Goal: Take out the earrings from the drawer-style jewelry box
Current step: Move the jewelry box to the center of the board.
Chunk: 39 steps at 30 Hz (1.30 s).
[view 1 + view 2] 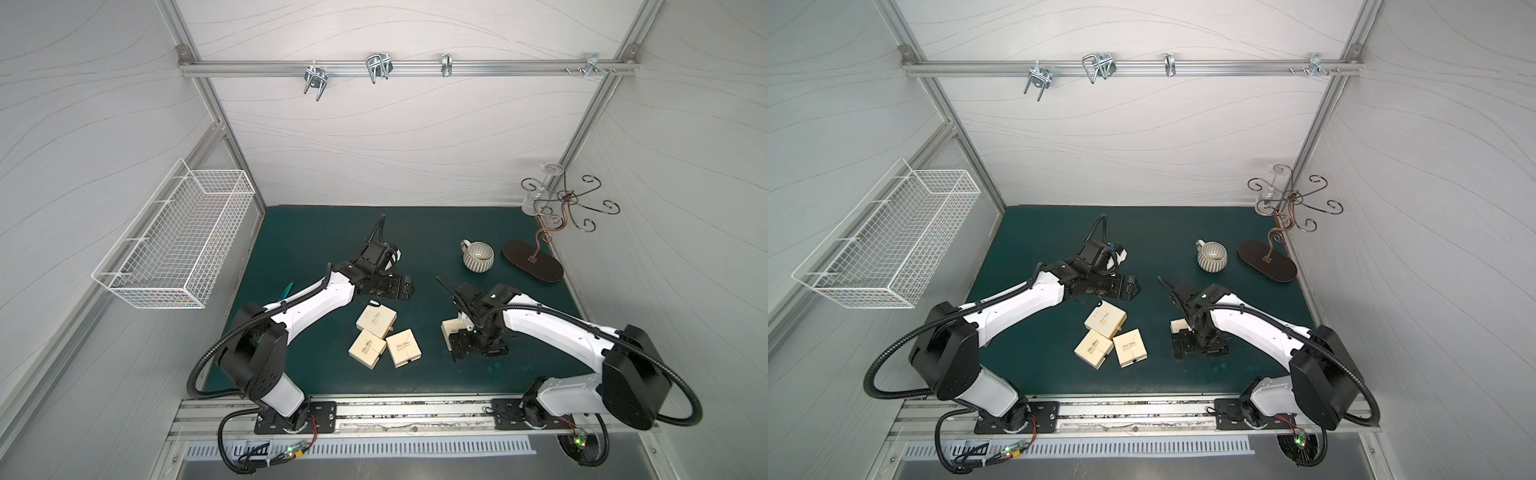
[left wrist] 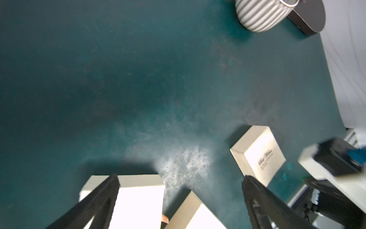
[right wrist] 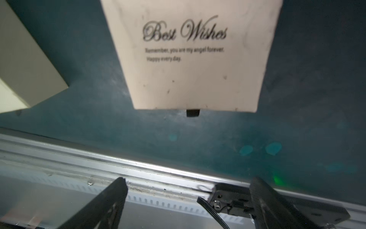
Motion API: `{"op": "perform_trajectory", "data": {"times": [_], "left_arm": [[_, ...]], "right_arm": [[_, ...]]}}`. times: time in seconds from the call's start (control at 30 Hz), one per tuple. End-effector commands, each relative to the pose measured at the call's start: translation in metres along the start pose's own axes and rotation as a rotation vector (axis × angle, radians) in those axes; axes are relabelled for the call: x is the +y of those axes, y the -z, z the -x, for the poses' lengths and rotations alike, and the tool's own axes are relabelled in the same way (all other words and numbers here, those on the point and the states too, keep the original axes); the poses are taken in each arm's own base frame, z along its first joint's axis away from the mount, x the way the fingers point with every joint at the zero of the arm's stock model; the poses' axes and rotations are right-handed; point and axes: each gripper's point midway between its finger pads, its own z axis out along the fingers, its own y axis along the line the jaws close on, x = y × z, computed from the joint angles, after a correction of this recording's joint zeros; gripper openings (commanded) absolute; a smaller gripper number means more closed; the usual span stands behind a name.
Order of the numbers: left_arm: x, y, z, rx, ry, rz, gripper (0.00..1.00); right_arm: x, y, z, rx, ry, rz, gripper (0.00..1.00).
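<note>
Right claw (image 3: 189, 180): jaws spread wide, empty, poised just off the tab side of the lone cream box (image 3: 194, 59). Lone cream box: drawer-style jewelry box lettered "Best Wishes", flat on the green bench (image 1: 311, 249), drawer pushed in, dark pull tab (image 3: 192, 113) showing at its front edge. Earrings: none in view; judged to be shut inside the lone cream box or its fellows. Three like boxes (image 1: 376, 321): clustered near the lone cream box on the left arm's side, all apparently closed. Left claw (image 2: 180, 177): jaws wide apart, empty, over the cluster's far edge, well apart from the lone cream box. Ribbed mug (image 1: 478, 257) and scroll-wire stand (image 1: 532, 262): beyond the lone cream box, toward the back wall. Progress: nothing taken out yet; opening a drawer by its tab and lifting out the earrings all remain.
</note>
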Motion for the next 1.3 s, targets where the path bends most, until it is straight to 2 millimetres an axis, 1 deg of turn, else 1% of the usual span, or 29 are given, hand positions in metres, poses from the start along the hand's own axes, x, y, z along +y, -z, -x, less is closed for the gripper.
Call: {"op": "perform_trajectory", "data": {"times": [0.0,0.2,0.3,0.4,0.5,0.6,0.73,0.77,0.83,0.9,1.0,1.1,1.17,1.27], "left_arm": [[-0.022,0.007,0.022,-0.033,0.016,-0.086,1.00],[-0.029,0.009,0.035,-0.045,0.071,-0.153,1.00],[-0.026,0.011,0.041,-0.058,0.131,-0.198,1.00],[-0.014,0.015,0.046,-0.078,0.190,-0.216,1.00],[0.001,0.020,0.048,-0.096,0.220,-0.196,1.00],[0.010,0.023,0.047,-0.101,0.232,-0.180,1.00],[0.014,0.019,0.044,-0.087,0.230,-0.172,1.00],[0.014,0.017,0.043,-0.079,0.232,-0.173,1.00],[0.015,0.011,0.042,-0.060,0.233,-0.177,1.00],[0.015,0.004,0.041,-0.031,0.238,-0.179,1.00],[0.012,-0.008,0.035,0.031,0.255,-0.200,1.00],[0.004,-0.019,0.025,0.103,0.234,-0.209,0.99],[-0.006,-0.026,0.015,0.159,0.191,-0.202,0.99],[-0.021,-0.036,0.002,0.221,0.114,-0.182,0.99]], "right_arm": [[0.005,-0.003,0.006,0.025,-0.013,0.086,0.99],[0.006,-0.015,0.022,0.060,0.004,0.079,0.99],[0.012,-0.019,0.034,0.048,0.033,0.089,0.99],[0.019,-0.018,0.053,0.015,0.076,0.094,0.99],[0.028,-0.015,0.074,-0.014,0.109,0.093,0.99],[0.044,-0.011,0.100,-0.052,0.140,0.121,0.99],[0.063,0.004,0.142,-0.182,0.182,0.147,0.99],[0.065,0.010,0.149,-0.215,0.187,0.145,0.99],[0.064,0.019,0.157,-0.262,0.191,0.124,0.99],[0.058,0.024,0.157,-0.289,0.188,0.105,0.99],[0.042,0.028,0.145,-0.308,0.146,0.109,0.99],[0.013,0.029,0.128,-0.321,0.025,0.110,0.99],[-0.011,0.026,0.116,-0.322,-0.079,0.101,0.99],[-0.031,0.020,0.102,-0.318,-0.170,0.103,0.99]]}}
